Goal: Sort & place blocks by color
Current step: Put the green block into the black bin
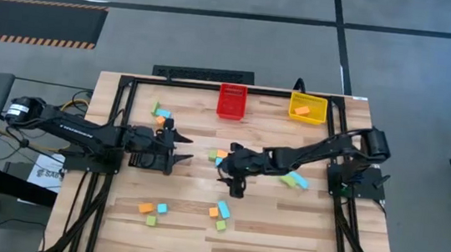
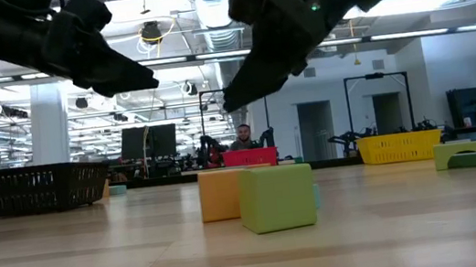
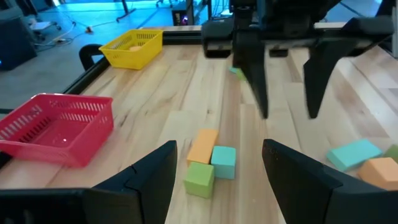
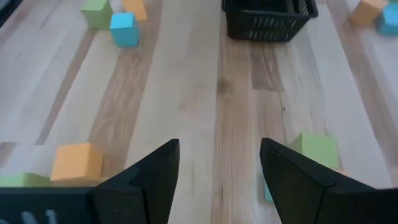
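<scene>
We count three bins (image 1: pixel 230 101): a red one and a yellow one (image 1: pixel 307 107) at the bench's (image 1: pixel 281 233) far edge, and a black one under the left arm, plain only in the right wrist view (image 4: pixel 269 18) and the low view. From above, one orange piece lies inside the yellow bin.

We count the blocks (image 1: pixel 221 156) in five loose clusters in the high view:
- a green, blue and orange group at far left, near the left gripper (image 1: pixel 179 148);
- an orange, green and blue trio at mid-bench, between the two grippers;
- a green and a blue piece on the right, under the right arm;
- an orange, a blue and a green piece near the front left;
- a blue, an orange and a green piece at front centre.

An exact tally per colour we cannot give; some pieces are hidden by the arms.

The right gripper (image 1: pixel 236 186) hangs above the bench just beside the central trio, fingers apart and empty. The left gripper faces it across the trio, fingers also apart and empty.

The left wrist view shows the trio up close (image 3: pixel 211 163): an orange bar touching a blue cube, with a green cube just beside both. The low view shows both grippers clear of the bench surface, which the high view cannot confirm, and a person in the room behind.

The blocks are matt cubes and short bars in pale blue, orange and green.
</scene>
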{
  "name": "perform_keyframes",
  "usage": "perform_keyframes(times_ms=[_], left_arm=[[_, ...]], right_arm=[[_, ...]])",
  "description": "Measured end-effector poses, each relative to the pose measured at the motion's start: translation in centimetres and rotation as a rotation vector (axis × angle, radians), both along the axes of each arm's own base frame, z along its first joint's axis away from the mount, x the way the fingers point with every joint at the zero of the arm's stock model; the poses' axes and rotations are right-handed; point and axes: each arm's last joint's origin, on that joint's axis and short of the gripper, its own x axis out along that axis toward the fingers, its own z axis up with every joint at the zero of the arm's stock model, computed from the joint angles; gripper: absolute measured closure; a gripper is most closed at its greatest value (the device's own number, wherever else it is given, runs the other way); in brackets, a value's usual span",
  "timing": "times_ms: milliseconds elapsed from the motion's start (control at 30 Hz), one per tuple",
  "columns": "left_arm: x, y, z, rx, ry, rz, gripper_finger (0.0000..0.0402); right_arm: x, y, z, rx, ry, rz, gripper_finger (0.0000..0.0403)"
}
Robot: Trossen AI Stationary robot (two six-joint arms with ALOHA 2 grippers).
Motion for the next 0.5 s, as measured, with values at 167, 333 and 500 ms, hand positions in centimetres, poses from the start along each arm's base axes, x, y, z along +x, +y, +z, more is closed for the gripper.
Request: perform_keyframes(times_ms=[167,333,500], left_arm=[[0.3,-0.2,-0.4,0.021,0.012,-0.015,0.0175],[1.4,-0.4,-1.4,0.034,0.026,-0.071,0.0175],[2.7,-0.5,-2.6,0.057,0.064,-0.093,0.0175]], right_arm=[[-0.3,0.0,1.4,0.021,0.083,-0.032,0.0158],[-2.3,0.4,3.4,-0.061,0.132,-0.108,0.0159],[-4.4,1.1,4.1,-0.14,0.124,-0.205,0.0159]])
